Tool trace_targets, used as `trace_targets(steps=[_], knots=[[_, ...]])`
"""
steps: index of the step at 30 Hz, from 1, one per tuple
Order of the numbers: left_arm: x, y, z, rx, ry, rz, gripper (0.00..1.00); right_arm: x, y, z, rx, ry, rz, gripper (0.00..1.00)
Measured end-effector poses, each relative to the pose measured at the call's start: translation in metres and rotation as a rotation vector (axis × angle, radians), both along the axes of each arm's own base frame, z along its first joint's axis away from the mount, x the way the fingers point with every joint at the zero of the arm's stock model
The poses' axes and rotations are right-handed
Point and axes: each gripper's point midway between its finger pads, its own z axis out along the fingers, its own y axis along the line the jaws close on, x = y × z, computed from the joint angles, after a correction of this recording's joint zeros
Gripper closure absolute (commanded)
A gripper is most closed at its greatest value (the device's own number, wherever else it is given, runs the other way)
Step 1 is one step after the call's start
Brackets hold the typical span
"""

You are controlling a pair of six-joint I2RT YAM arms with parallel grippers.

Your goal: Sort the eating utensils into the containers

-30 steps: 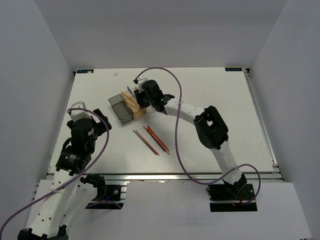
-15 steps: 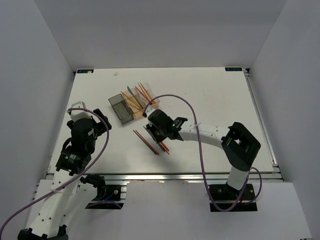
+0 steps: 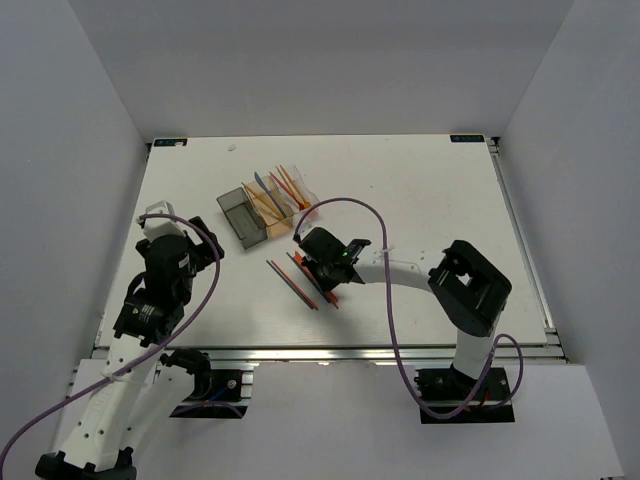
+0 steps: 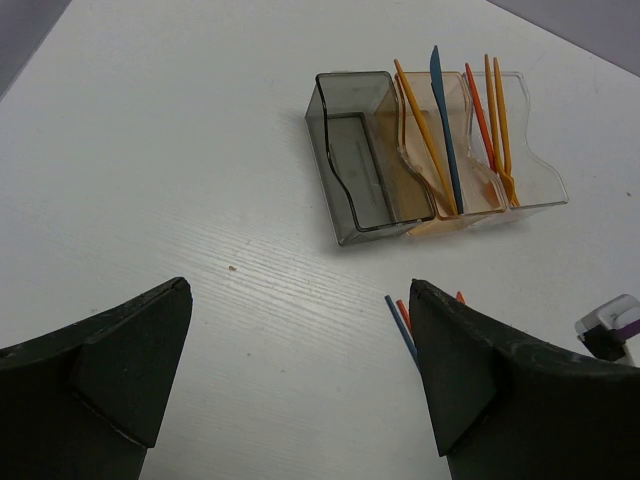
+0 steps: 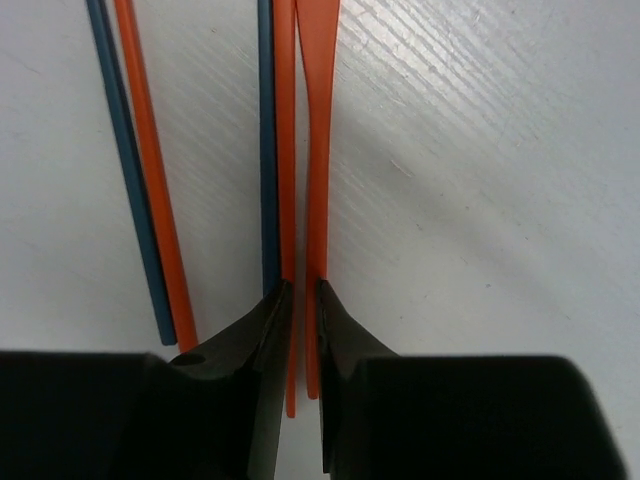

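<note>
Looking at the eating utensils (image 4: 441, 120), half a dozen or so already stand in the amber and clear containers (image 4: 540, 185), and the grey bin (image 4: 352, 170) is empty. About five loose ones (image 3: 291, 284) lie on the table (image 3: 420, 200) just in front. There the right gripper (image 5: 300, 290) is nearly shut over an orange utensil (image 5: 318, 100). Off to the side, the left gripper (image 4: 300, 370) hangs spread wide. Roughly halfway, I'd say.
</note>
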Motion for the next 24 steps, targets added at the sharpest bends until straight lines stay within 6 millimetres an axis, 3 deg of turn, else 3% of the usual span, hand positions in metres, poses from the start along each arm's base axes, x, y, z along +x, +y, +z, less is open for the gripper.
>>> trace_targets(steps=[2,14,17,18,19,24], knots=[[0.000,0.000,0.000,0.001,0.002,0.000,0.02,0.000,-0.003,-0.008,-0.019,0.012,-0.001,0.76],[0.000,0.000,-0.001,0.001,0.003,0.000,0.02,0.010,0.000,-0.015,-0.025,0.015,-0.005,0.72],[0.000,0.000,-0.001,0.001,0.003,-0.001,0.02,0.011,0.000,-0.015,-0.026,0.014,-0.007,0.84],[0.000,0.000,-0.001,0.001,0.003,-0.001,0.02,0.011,0.000,-0.015,-0.027,0.013,-0.007,0.95],[0.000,0.000,-0.001,0.001,0.003,-0.001,0.02,0.011,0.000,-0.015,-0.030,0.011,-0.007,1.00],[0.000,0.000,-0.001,0.001,0.003,-0.001,0.02,0.014,-0.003,-0.014,-0.035,0.004,-0.028,1.00]])
